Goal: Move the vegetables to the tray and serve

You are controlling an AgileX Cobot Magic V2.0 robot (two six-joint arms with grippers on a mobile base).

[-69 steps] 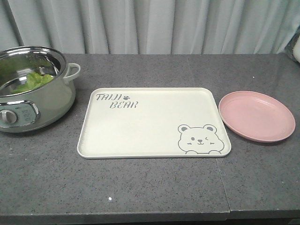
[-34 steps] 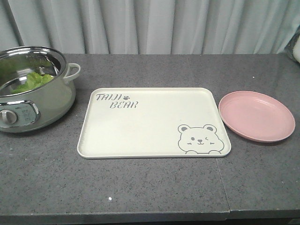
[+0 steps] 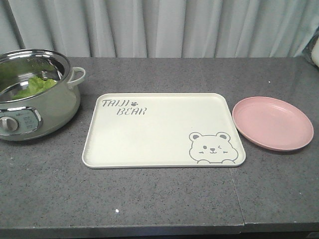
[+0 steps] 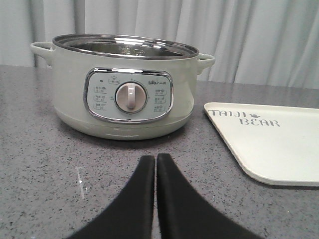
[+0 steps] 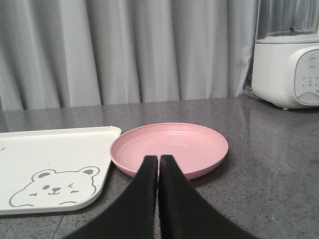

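Closest to the left wrist camera, the left gripper (image 4: 155, 158) has its two black fingers pressed together with nothing between them. It hangs low over the grey stone counter (image 3: 159, 199) and points at the front of the pot (image 4: 124, 94). The right gripper (image 5: 158, 158) is closed the same way, gripping nothing, with its fingers meeting tip to tip just in front of the pink plate (image 5: 169, 147). In the front view a strip of speckled counter comes first, and behind it the cream tray (image 3: 149, 134) lies flat. Its grey "TAIJI BEAR" lettering is at the far left corner and the winking bear face (image 3: 212, 148) at the near right corner. The plate lies just beside the tray's right edge, with a narrow gap between them. To the tray's left, also not touching it, stands the pale green electric pot. It has a shiny steel rim, a round dial (image 4: 130, 96) on its front panel and a small handle (image 3: 77, 74) on the side toward the tray. The lettuce (image 3: 35, 85) is inside the pot, bright green and crinkled, against the steel inner wall, and only part of it shows over the rim. Farther back on the right, in the right wrist view, a white kitchen machine (image 5: 288, 69) with a clear jug on top stands near the counter's far edge. A pale pleated curtain (image 3: 159, 27) hangs behind everything.
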